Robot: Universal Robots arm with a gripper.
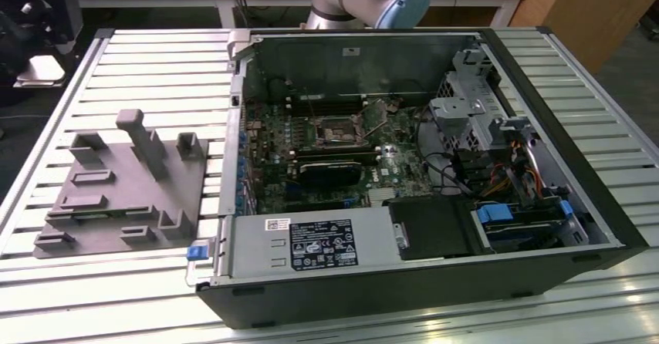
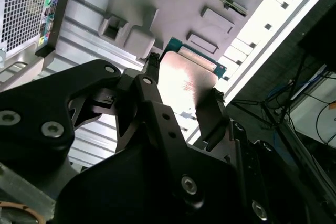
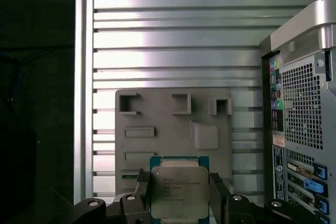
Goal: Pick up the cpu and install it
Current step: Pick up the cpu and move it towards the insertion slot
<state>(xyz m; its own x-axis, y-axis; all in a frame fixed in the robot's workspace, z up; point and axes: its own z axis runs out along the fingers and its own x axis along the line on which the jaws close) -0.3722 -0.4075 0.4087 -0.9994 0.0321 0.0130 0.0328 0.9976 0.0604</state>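
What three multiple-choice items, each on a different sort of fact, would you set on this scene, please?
1. Where is the grey fixture plate? A. at the exterior view's left of the computer case; B. inside it; C. on top of it.
2. What colour rims the cpu? A. red; B. green-blue; C. white.
3. What state is the cpu in? A. seated in a socket; B. lying on the plate; C. clamped between the fingers.
Answers: A, it lies on the slatted table beside the case; B, both wrist views show that edge; C, a finger presses each side.
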